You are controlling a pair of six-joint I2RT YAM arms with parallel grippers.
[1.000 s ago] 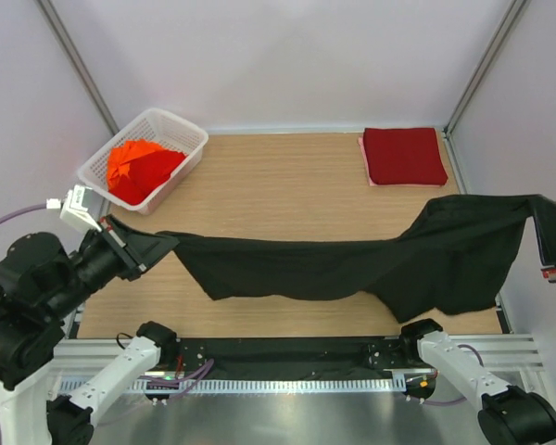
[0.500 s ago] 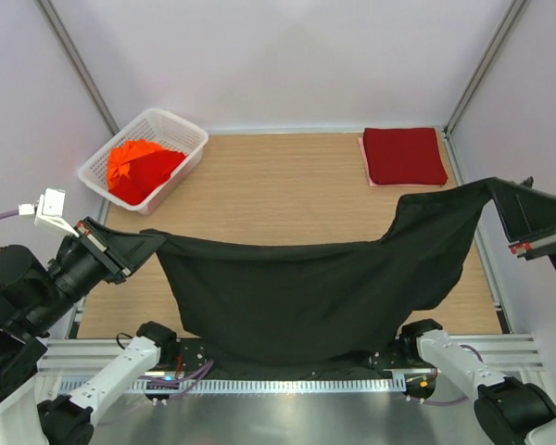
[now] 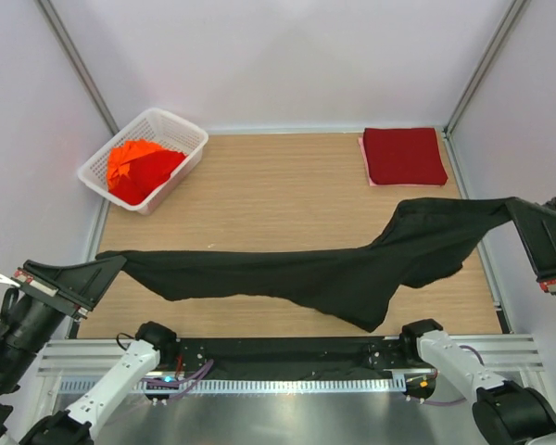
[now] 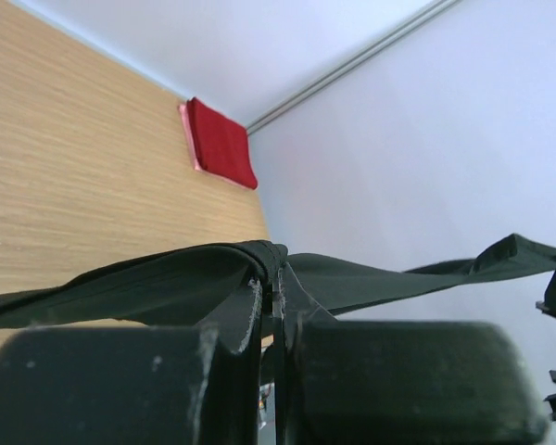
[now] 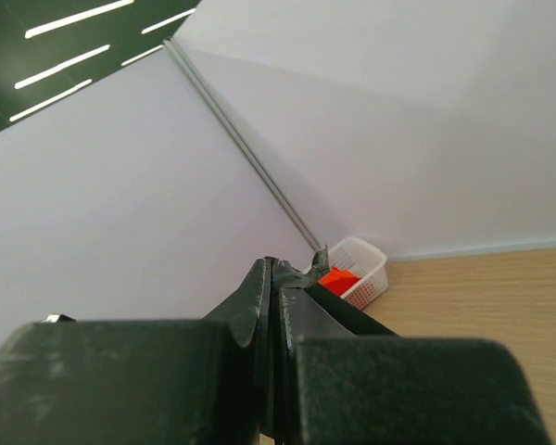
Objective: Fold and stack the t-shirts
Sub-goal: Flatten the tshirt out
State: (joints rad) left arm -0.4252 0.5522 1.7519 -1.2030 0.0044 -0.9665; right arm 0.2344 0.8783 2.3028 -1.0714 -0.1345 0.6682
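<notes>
The left gripper (image 3: pixel 109 267) and right gripper (image 3: pixel 519 207) clamp black t-shirt (image 3: pixel 334 273); basket (image 3: pixel 167 118) holds orange-red t-shirts (image 3: pixel 139 169).

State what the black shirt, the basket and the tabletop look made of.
Black shirt: soft matte cloth; it sags and creases in mid-air.
Basket: probably white plastic, with rigid lattice walls.
Tabletop: wood-look surface with pale grain lines; solid or laminate, cannot tell.

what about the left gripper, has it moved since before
Yes: the left gripper, holding the black shirt, moved outward to the left and rose a little.
</notes>
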